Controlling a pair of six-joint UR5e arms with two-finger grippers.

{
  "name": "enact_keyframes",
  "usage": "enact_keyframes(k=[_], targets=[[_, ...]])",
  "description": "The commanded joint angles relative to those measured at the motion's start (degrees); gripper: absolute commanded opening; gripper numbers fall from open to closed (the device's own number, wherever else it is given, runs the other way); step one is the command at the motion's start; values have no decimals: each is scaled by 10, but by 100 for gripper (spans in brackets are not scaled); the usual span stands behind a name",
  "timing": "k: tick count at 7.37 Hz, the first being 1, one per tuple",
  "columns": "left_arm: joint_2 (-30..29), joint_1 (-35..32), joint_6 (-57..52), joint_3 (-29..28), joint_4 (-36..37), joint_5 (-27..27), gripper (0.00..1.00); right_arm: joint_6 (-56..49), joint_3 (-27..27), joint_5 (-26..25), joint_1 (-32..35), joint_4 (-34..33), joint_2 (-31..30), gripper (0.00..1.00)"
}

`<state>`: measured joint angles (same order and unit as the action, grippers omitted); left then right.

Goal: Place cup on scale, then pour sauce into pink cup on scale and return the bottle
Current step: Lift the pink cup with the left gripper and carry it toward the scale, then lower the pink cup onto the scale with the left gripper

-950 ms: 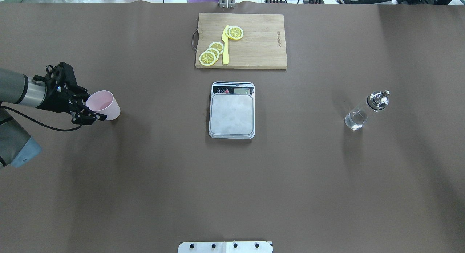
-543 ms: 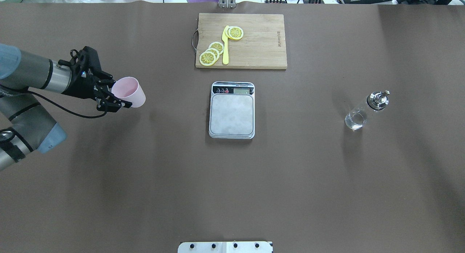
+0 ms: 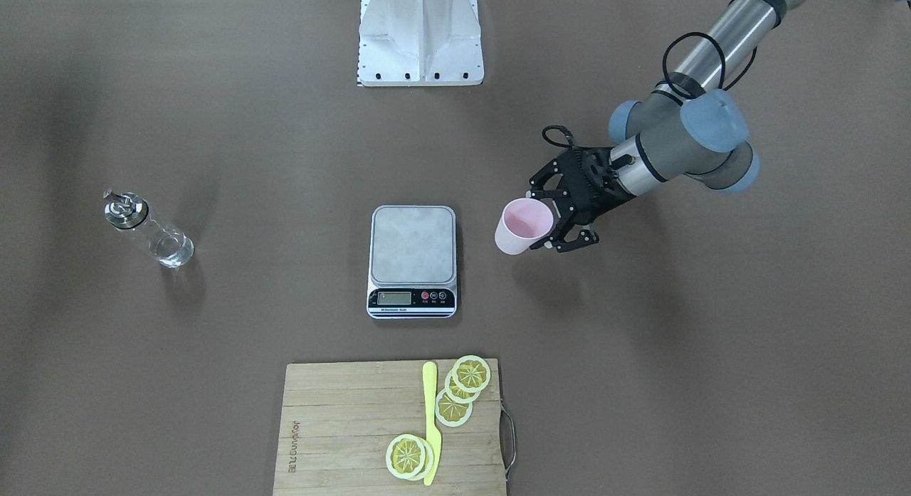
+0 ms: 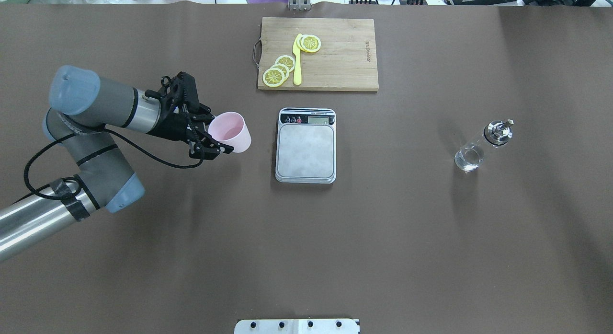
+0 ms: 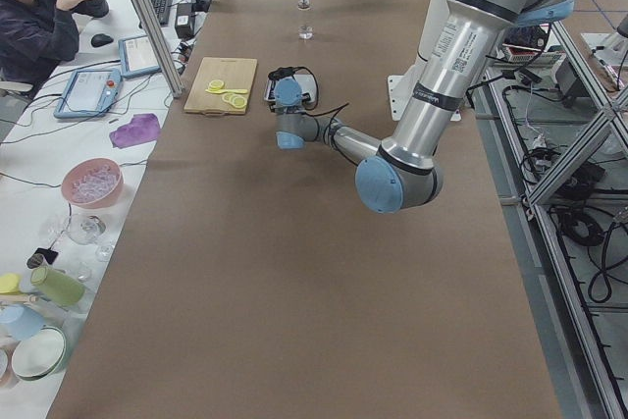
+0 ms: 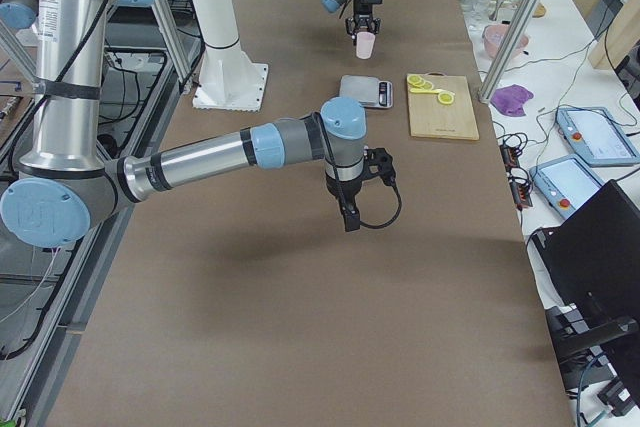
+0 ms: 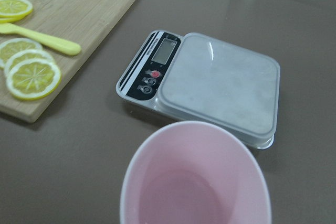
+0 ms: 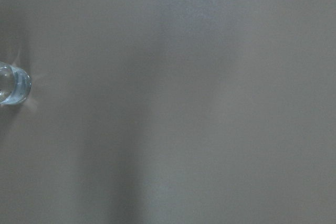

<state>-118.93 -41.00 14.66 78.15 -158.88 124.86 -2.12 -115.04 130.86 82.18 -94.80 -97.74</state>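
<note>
Two arms: the left arm (image 4: 103, 104) reaches across the left half of the table (image 4: 306, 257) in the overhead view. The right arm (image 6: 200, 159) shows only from the table's right end, where it is the near, large one.
left gripper (image 4: 221, 135): its fingers pinch the cup near the rim, one on the far side and one on the near side.
cup (image 4: 233, 132): pale pink, mouth up, nothing visible inside. It is held clear of the table, just left of the scale and not over the platform. From the wrist camera the scale lies right beyond its rim.
scale (image 4: 305, 149): at the middle of the table. Its silver platform is bare, and its black strip with display and buttons lies on the far edge, toward the cutting board.
bottle (image 4: 481, 144): clear glass with a shiny metal cap and spout. It stands upright well to the right of the scale, touched by nothing — the liquid level inside cannot be made out.
right gripper (image 6: 350, 219): points down over bare table. It is seen only from the side, so whether its fingers are spread or pressed together cannot be told. Its wrist camera catches the bottle's glass base at the picture's left edge.
cutting board (image 4: 340, 61): wooden, on the far side of the scale and apart from it.
lemon slices (image 4: 275, 75): on the board's left half, some overlapping.
knife (image 4: 297, 68): yellow, lying among the slices.
</note>
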Motion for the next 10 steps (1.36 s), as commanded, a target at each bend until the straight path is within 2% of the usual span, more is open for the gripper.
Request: enact_keyframes(k=[1, 2, 3, 10], targets=[[-63, 49, 23, 0, 51, -68, 32, 0, 1, 0, 0, 0, 0, 100], [-92, 67, 22, -1, 92, -105, 32, 0, 1, 0, 0, 0, 1, 100], [-110, 74, 16, -1, 124, -116, 32, 0, 2, 0, 0, 0, 1, 100], [-120, 79, 11, -5, 171, -135, 32, 0, 1, 1, 0, 1, 2, 100]])
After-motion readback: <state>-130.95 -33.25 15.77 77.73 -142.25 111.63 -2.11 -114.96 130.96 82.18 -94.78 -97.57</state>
